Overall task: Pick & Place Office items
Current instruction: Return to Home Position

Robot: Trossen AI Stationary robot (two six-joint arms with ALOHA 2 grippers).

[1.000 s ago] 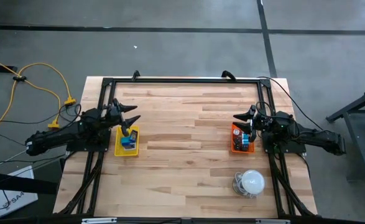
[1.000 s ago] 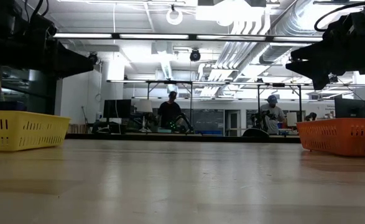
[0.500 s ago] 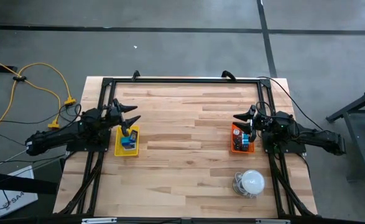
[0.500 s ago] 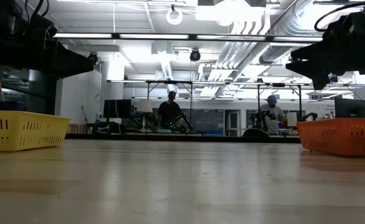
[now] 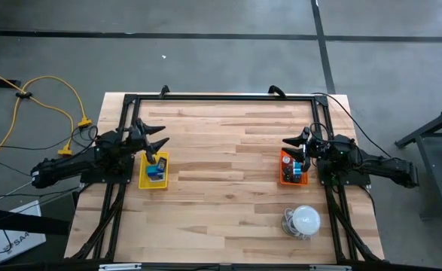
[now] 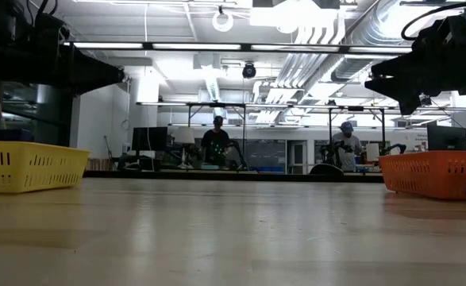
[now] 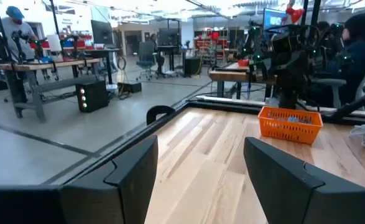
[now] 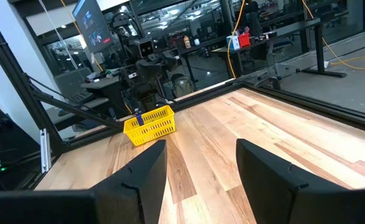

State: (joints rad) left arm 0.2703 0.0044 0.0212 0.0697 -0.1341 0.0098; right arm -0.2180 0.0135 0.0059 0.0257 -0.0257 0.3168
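Items (image 5: 295,175) in orange bin (image 5: 283,167), below right tool (image 5: 293,139)

Wooden plank table (image 5: 228,150), edged by a black frame (image 5: 221,96).
A yellow tray (image 5: 141,181) sat at its left side, an orange tray (image 5: 282,169) at its right, and a white dome with coiled cable (image 5: 306,220) near a right-hand corner.

Two matte black jointed arms (image 5: 77,163); broad, angular dark fingers (image 7: 281,180)

Some legible letters in view, on a white sign
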